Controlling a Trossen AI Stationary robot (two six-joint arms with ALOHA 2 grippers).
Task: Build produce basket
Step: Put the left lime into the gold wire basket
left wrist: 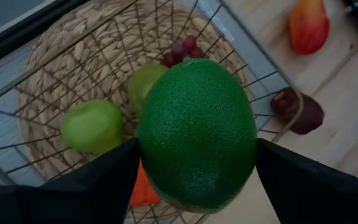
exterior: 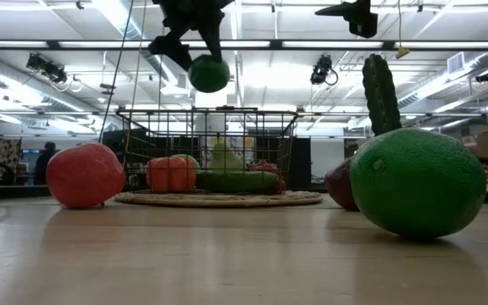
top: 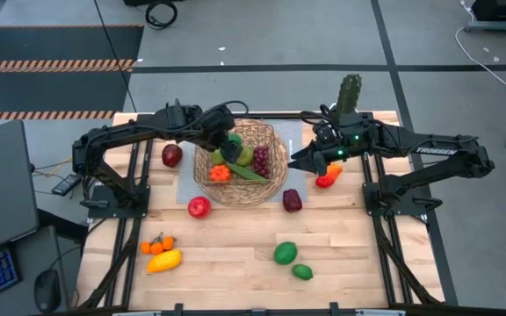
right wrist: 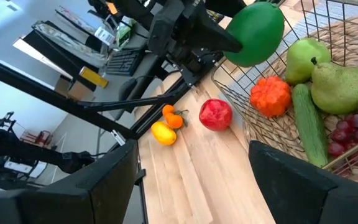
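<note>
The basket (top: 275, 167), a wire frame on a woven tan base, stands at the table's far middle. It holds a green pear (right wrist: 340, 84), a green apple (left wrist: 92, 124), purple grapes (top: 260, 158), a cucumber (right wrist: 309, 127) and an orange fruit (right wrist: 270, 95). My left gripper (top: 231, 145) hangs over the basket's left part, shut on a green lime (left wrist: 194, 134), which also shows in the low view (exterior: 208, 74) above the basket. My right gripper (top: 301, 161) is open and empty, just outside the basket's right rim. My left gripper pinches the lime between its two fingers, one on each of its opposite sides (left wrist: 146, 155). The fingers (left wrist: 104, 180) come from above, pointing down. The lime hangs below them, lifted clear above the basket's rim (exterior: 206, 111).
Outside the basket lie two red apples (top: 172, 155) (top: 198, 207), a dark plum (top: 292, 200), a red-orange fruit (top: 328, 175), small oranges (top: 158, 246), a yellow mango (top: 165, 261) and two green limes (top: 285, 254) (top: 302, 272). A cactus (top: 350, 92) stands at the far right.
</note>
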